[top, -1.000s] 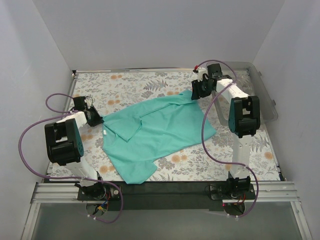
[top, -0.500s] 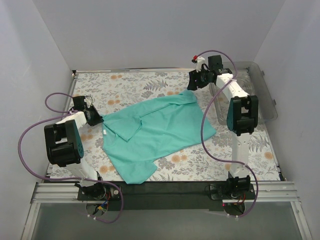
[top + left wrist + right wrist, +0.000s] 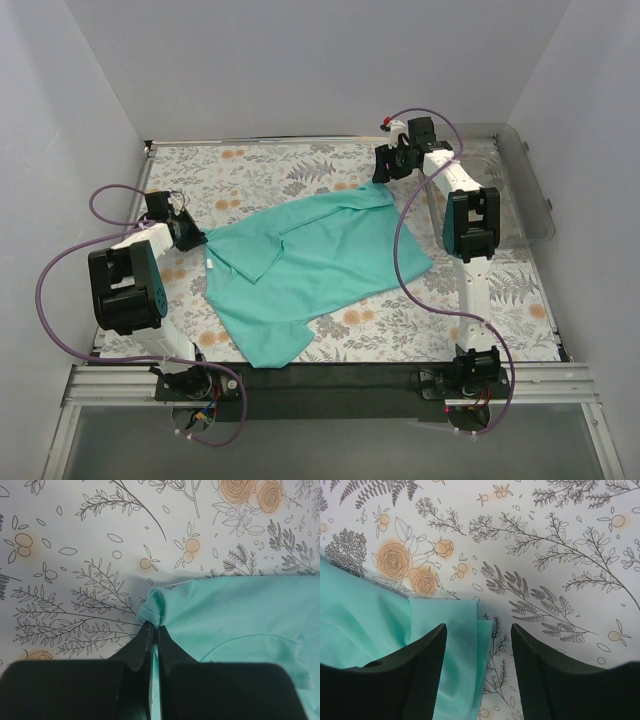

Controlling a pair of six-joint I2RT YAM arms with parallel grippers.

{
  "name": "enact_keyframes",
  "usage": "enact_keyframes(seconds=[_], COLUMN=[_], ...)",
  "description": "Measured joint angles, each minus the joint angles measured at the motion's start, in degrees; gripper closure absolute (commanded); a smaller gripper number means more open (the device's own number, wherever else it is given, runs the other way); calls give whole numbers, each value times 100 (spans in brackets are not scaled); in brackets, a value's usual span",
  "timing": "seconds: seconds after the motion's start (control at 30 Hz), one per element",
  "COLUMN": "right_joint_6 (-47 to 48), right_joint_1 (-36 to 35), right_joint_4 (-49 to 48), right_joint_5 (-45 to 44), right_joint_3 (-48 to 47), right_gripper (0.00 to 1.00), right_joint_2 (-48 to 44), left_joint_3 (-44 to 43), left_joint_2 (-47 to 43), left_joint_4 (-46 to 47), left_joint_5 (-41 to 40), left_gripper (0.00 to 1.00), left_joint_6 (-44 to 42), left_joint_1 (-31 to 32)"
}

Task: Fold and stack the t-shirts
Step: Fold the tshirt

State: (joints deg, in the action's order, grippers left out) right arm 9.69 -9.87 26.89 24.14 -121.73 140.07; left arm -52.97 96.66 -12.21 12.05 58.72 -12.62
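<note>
Shirt point(image 3: 320, 260) pinched at one edge only

Left gripper point(image 3: 152, 630) is clamped tight on the shirt's left edge, fabric bunched between the fingers. Right gripper point(image 3: 477, 630) hangs over the far right corner, fingers spread, loose fabric between them. Shirt lies spread and rumpled mid-table on the floral cloth point(image 3: 260, 170), one sleeve folded over.

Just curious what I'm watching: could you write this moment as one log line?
left gripper shut on t-shirt edge | right gripper open over far t-shirt corner | t-shirt spread loose on table
</note>
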Motion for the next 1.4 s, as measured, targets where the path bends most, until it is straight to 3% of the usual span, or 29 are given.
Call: enact_keyframes(seconds=[0.77,0.97,1.07,1.4], right_joint_6=[-330,-356,-358,-365], right_joint_1=[-44,-59,-66,-66], right_joint_4=[2,9,11,-9], right_joint_5=[90,160,181,-103], right_joint_3=[2,2,2,0], right_gripper=[66,80,98,99], right_joint_2=[76,90,90,90], left_joint_3=[2,2,2,2], left_joint_2=[-2,-2,-2,-2], left_joint_4=[0,0,0,2], left_joint_5=[2,4,4,2], left_gripper=[100,100,100,100], left_joint_6=[0,0,0,0], left_joint_1=[0,0,0,0])
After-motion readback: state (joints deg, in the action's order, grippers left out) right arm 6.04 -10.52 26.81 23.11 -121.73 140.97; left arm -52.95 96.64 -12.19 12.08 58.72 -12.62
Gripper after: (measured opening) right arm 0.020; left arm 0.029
